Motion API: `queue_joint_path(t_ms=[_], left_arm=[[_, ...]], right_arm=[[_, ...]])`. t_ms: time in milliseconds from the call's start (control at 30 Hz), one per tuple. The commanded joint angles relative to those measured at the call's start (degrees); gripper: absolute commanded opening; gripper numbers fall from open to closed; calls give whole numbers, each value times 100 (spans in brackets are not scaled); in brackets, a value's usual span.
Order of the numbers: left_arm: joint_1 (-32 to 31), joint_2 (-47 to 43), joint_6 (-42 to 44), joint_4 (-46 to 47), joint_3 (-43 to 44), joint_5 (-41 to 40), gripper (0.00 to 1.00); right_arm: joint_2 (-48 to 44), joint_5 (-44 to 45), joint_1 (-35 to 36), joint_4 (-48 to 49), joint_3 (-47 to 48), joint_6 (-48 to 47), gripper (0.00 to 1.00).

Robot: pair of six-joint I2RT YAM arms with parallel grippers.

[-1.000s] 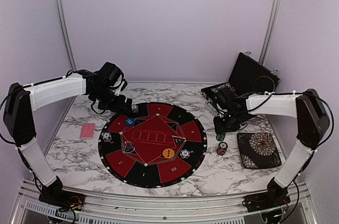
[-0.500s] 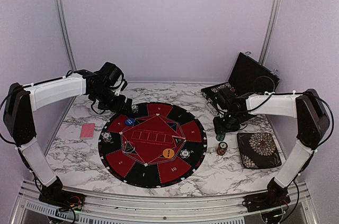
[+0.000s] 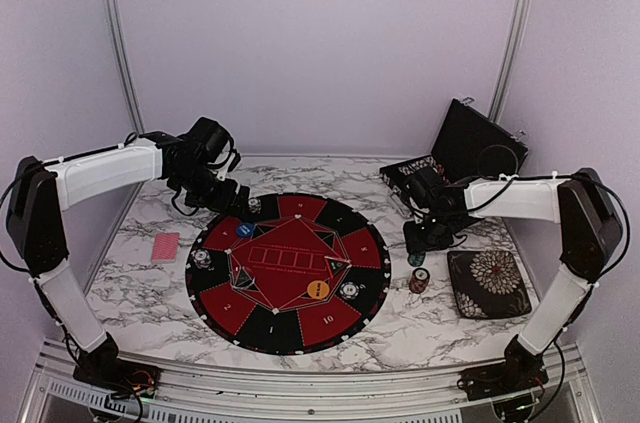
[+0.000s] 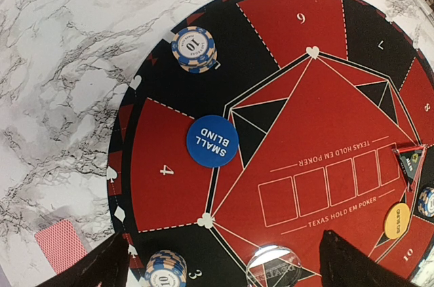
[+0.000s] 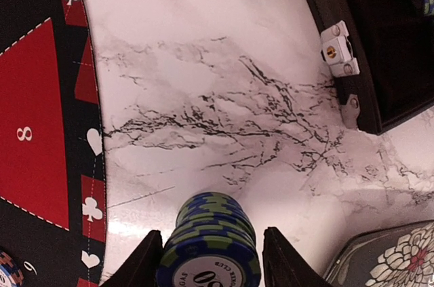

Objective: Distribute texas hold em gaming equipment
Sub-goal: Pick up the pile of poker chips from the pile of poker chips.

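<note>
Right gripper point(image 5: 211, 260) straddles a blue-green chip stack point(image 5: 210, 246), a finger on each side; whether the pads actually press the stack or stand just off it, cannot tell. Stack appears to rest on the marble table point(image 5: 203, 97), just off the rim of the round felt mat point(image 3: 288, 273). Left gripper point(image 4: 217, 266) hangs spread wide over the mat's far-left sector, holding nothing.

Step in hand, as I judge it: right arm fetching a chip stack for one of the still-empty seats on the mat's right side. Next move calls for a firm close, a straight lift, then a short carry left over the mat rim to a numbered sector.

Largest to smallest:
- Mat: fills the table centre; the right-side seats look free except the near-right one, which holds a chip stack.
- Black case point(image 3: 455, 158): open, just behind the right arm; its latch edge sits close to the gripper in the right wrist view, so lift rather than swing back.
- Flowered tray point(image 3: 488, 283): near right, touching nothing, clear of the carry path.
- Card point(image 3: 165, 246): pink-backed, on the marble left of the mat, well apart.
- Blue button point(image 4: 212, 141), orange button point(image 3: 318, 290): on the mat.
- Placed chip stacks point(image 4: 193, 49): seated at the mat's rim sectors.
- Spare stack point(image 3: 419, 280): on the marble just nearer than the right gripper; mind it on descent.
</note>
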Motion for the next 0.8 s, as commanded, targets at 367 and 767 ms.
queue_joint_path(t_ms=[367,767], left_arm=[[-17,49,81,102,-64,52,99],[-17,50,90,106,-64,46,99]], right_arm=[[-120,-23,-57,14,94,34,33],[-285,32,-57,-138,224,46,31]])
